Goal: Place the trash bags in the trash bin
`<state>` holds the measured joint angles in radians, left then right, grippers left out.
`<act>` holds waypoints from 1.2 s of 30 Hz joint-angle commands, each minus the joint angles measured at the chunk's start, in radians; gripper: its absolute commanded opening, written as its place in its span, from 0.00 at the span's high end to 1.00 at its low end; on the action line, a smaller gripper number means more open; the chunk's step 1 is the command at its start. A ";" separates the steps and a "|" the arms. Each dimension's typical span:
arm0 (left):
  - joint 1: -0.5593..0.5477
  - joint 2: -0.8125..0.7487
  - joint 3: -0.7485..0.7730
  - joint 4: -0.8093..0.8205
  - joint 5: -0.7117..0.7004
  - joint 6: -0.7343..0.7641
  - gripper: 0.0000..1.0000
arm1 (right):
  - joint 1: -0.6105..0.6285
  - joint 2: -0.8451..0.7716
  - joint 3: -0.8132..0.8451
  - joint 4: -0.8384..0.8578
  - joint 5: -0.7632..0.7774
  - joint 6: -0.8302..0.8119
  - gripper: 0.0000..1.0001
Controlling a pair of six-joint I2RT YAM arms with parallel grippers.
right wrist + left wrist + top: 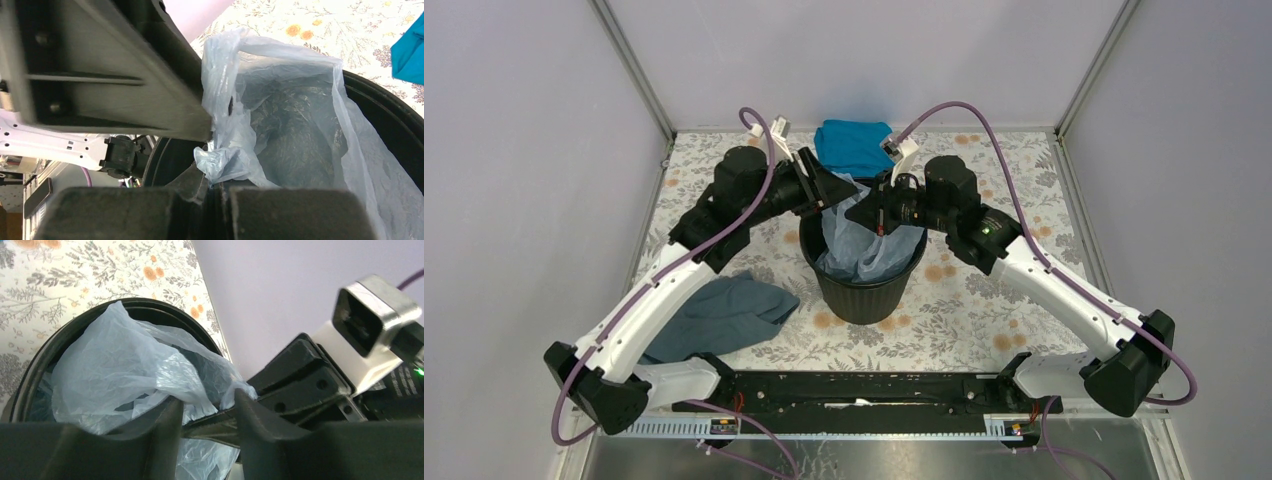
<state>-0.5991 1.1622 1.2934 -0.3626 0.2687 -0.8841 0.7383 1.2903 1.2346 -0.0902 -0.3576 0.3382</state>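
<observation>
Pinching trash bags (280, 115), right gripper (216, 189) closed

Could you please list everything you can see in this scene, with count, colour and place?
trash bag: one, translucent pale blue, bunched inside the bin, its top above the rim
trash bin: one, black, middle of the table
teal cloth: one, teal, behind the bin
slate-grey cloth: one, dark grey, near left of the bin
floral table cover: one, white with grey and orange flowers, over the table
left end effector: one, black, at the bin's rim, open around bag film
right end effector: one, black, over the bin, shut on a bag fold
</observation>
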 commanded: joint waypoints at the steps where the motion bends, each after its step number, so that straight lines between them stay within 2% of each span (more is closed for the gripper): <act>1: -0.008 0.018 0.031 0.035 -0.060 0.031 0.63 | 0.007 -0.033 -0.003 0.048 -0.007 -0.013 1.00; 4: -0.008 0.006 0.037 0.019 -0.091 0.081 0.87 | 0.007 -0.053 -0.006 0.016 -0.002 -0.009 0.91; 5: -0.008 0.002 0.041 0.013 -0.094 0.095 0.97 | 0.007 -0.062 -0.005 -0.005 0.010 -0.004 0.86; 6: -0.008 -0.004 0.046 0.005 -0.095 0.108 1.00 | 0.007 -0.071 0.006 -0.038 0.042 0.002 0.79; 8: -0.007 -0.019 0.048 -0.002 -0.089 0.137 1.00 | 0.007 -0.086 0.055 -0.162 0.142 0.028 0.54; 10: -0.007 -0.044 0.035 0.001 -0.078 0.153 1.00 | 0.008 -0.099 0.106 -0.290 0.218 0.040 0.26; 12: -0.007 -0.070 0.008 0.014 -0.060 0.156 1.00 | 0.007 -0.113 0.136 -0.382 0.260 0.046 0.07; 14: -0.007 -0.091 -0.024 0.031 -0.045 0.146 1.00 | 0.006 -0.123 0.148 -0.448 0.266 0.049 0.01; 17: -0.007 -0.103 -0.055 0.050 -0.010 0.136 1.00 | 0.006 -0.137 0.139 -0.471 0.261 0.064 0.00; 20: -0.006 -0.112 -0.067 0.059 0.012 0.135 1.00 | 0.007 -0.143 0.117 -0.418 0.223 0.071 0.04; 26: -0.007 -0.122 -0.068 0.058 0.028 0.145 1.00 | 0.008 -0.100 0.118 -0.294 0.204 0.061 0.28; 28: -0.007 -0.125 -0.060 0.052 0.034 0.156 1.00 | 0.007 -0.064 0.160 -0.289 0.190 0.060 0.42; 30: -0.007 -0.126 -0.033 0.015 0.036 0.194 1.00 | 0.007 -0.037 0.196 -0.307 0.163 0.052 0.64; 32: -0.007 -0.133 0.010 -0.071 0.010 0.250 1.00 | 0.008 -0.055 0.199 -0.336 0.186 0.034 0.82; 35: 0.001 -0.154 0.062 -0.226 -0.023 0.345 1.00 | 0.008 -0.151 0.131 -0.357 0.249 -0.001 0.98; 36: 0.005 -0.158 0.082 -0.274 -0.020 0.374 1.00 | 0.008 -0.190 0.100 -0.363 0.266 -0.028 1.00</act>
<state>-0.6029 1.0565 1.2747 -0.4763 0.2699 -0.6552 0.7406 1.2385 1.3773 -0.4427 -0.1486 0.3782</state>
